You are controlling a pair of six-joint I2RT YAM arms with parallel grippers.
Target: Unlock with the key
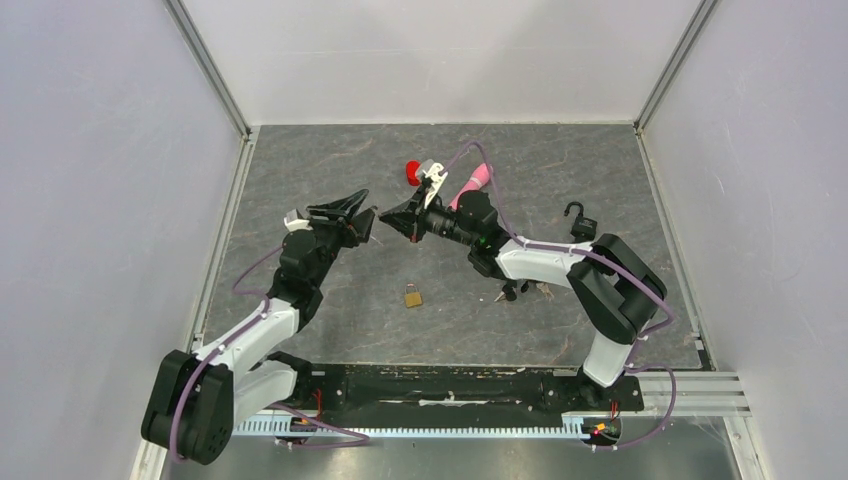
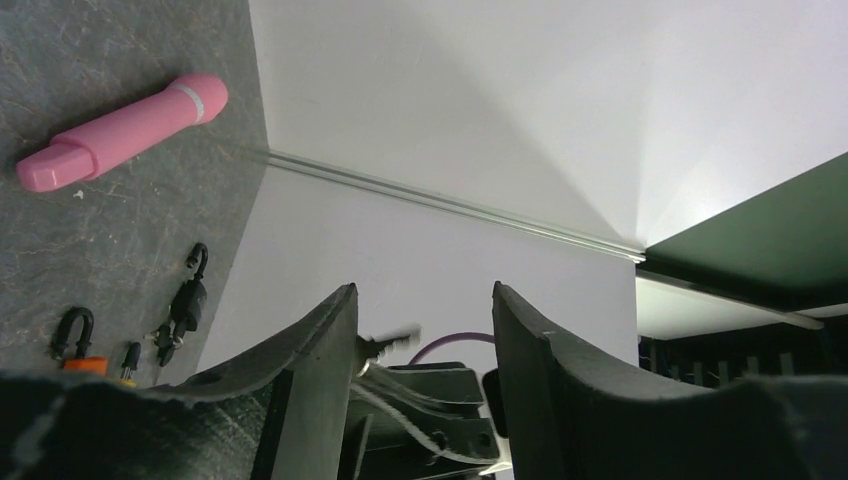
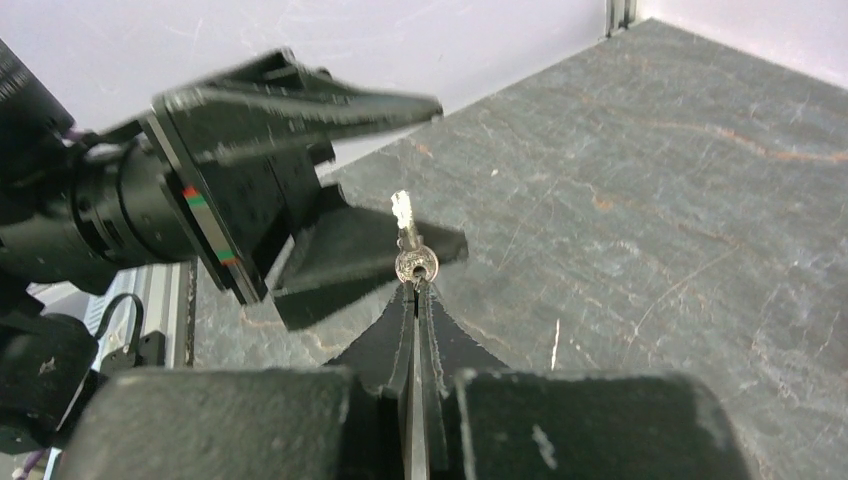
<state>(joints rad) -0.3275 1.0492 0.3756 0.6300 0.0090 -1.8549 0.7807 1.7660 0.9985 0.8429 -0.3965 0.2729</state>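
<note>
Right gripper: pressed together on the bow of the key; blade free, pointing to 12 o'clock in the right wrist view. Pinched by the bow alone, presumably to leave the blade bare for a second grasp or for a keyhole.

Left gripper: jaws apart, one on each side of the blade tip; no contact with the metal made out. Nose to nose with the right gripper, both in mid-air above the table. Reads as a hand-over or a regrip, likely to turn the key to an angle better suited to insertion.

Brass padlock: flat on the table at 6 o'clock of the two grippers in the top view, well apart from both, shackle toward 12 o'clock. Locked or not: cannot tell at this size.

Elsewhere: pink cylinder between 2 and 3 o'clock of the key; black padlock at 3 o'clock, beside the right arm.

Judgement: early in the task, key not yet at the lock. Risk: slip or twist of the key on a release ahead of a firm left-side pinch.
</note>
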